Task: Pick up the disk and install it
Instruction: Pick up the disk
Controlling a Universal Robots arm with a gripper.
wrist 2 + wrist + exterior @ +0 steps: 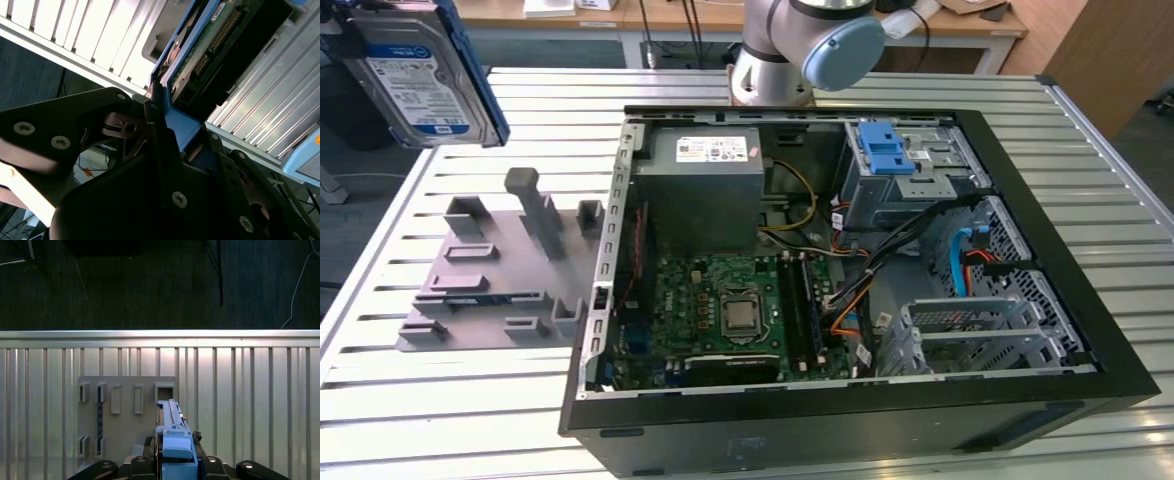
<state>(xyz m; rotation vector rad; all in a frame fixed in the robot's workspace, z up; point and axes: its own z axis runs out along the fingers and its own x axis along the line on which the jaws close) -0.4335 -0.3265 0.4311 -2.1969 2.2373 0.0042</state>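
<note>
The disk [420,80] hangs in the air at the exterior view's upper left, above and behind the grey holder [494,270]. Its silver face with the white-and-blue label is turned toward the camera, and blue rails frame it. In the second wrist view my gripper [167,127] is shut on the disk [205,50] at its blue rail, and the green circuit-board side shows. In the first wrist view the disk [172,432] is seen edge-on between my black fingers [145,460], above the grey holder [127,415].
An open computer case [1067,300] lies on the slatted metal table [467,400], with a motherboard, a grey power supply box [707,180] and a drive bay under a blue latch [887,150]. The arm's base [787,50] stands behind the case. The table edge [160,334] drops to dark floor.
</note>
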